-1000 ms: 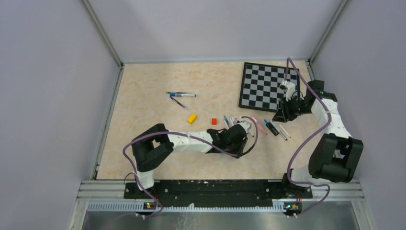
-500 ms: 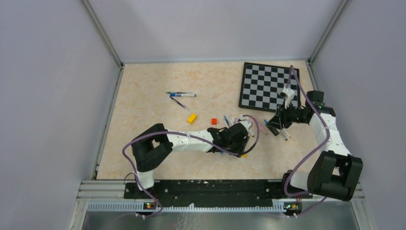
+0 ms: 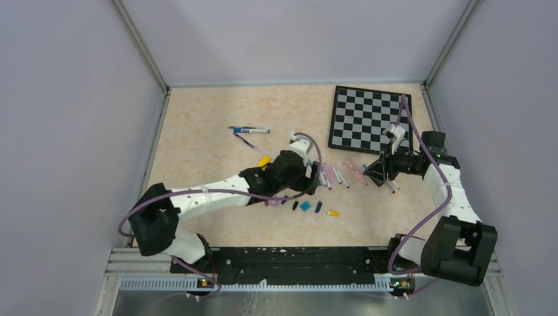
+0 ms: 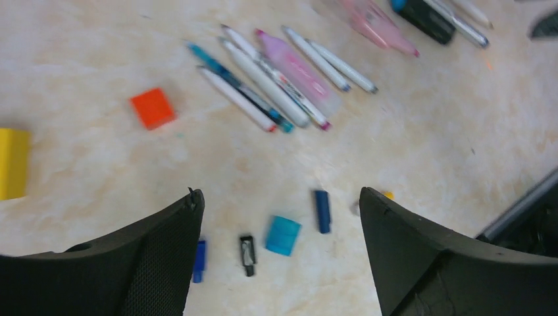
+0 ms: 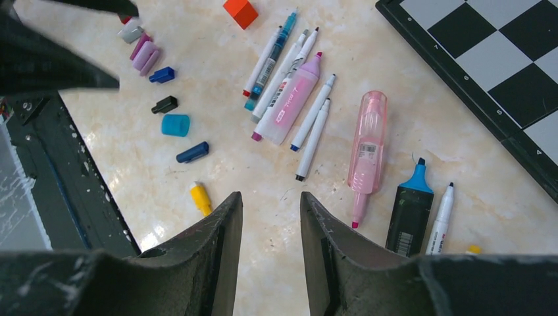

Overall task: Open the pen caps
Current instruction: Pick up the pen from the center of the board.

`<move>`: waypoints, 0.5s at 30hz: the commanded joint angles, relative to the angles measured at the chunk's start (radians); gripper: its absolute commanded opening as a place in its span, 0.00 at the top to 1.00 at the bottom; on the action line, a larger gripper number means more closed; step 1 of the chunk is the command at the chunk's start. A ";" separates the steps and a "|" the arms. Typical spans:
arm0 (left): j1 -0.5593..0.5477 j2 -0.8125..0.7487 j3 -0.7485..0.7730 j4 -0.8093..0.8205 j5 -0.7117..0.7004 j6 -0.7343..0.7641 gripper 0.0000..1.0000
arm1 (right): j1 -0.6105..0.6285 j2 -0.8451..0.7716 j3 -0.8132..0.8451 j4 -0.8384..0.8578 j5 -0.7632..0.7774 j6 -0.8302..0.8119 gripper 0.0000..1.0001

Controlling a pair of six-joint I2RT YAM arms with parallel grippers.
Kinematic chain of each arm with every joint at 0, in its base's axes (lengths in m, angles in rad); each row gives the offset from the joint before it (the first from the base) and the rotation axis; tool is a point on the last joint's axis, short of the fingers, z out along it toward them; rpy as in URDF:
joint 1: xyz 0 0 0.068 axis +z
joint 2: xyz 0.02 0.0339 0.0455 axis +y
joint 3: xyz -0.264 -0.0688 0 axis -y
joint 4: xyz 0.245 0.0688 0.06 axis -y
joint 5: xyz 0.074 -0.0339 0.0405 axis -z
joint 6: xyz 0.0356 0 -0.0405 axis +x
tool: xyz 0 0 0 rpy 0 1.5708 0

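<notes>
Light, stiff, slick pens (image 5: 289, 99) lying fanned on bench (image 3: 197, 131), loose caps (image 5: 176, 125) just beside. Best pinched mid-barrel. Left end effector (image 4: 279, 197) wide, empty; right end effector (image 5: 270, 195) narrow, empty.

Plastic pen caps (image 5: 176, 124), glossy table (image 5: 217, 59).

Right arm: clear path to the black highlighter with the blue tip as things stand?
Probably yes. The right gripper hangs beside the black highlighter, jaws apart and empty; nothing lies across it. A pink highlighter and a white pen flank it, so it may nudge them.
</notes>
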 commanded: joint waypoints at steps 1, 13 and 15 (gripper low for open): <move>0.202 -0.129 -0.130 0.158 0.117 -0.043 0.10 | -0.015 -0.030 -0.010 0.045 -0.046 -0.026 0.63; 0.495 -0.077 -0.040 -0.002 0.093 -0.125 0.01 | -0.032 -0.033 -0.021 0.050 -0.049 -0.034 0.63; 0.504 -0.009 0.047 -0.106 0.033 -0.127 0.01 | -0.034 -0.033 -0.024 0.052 -0.048 -0.036 0.63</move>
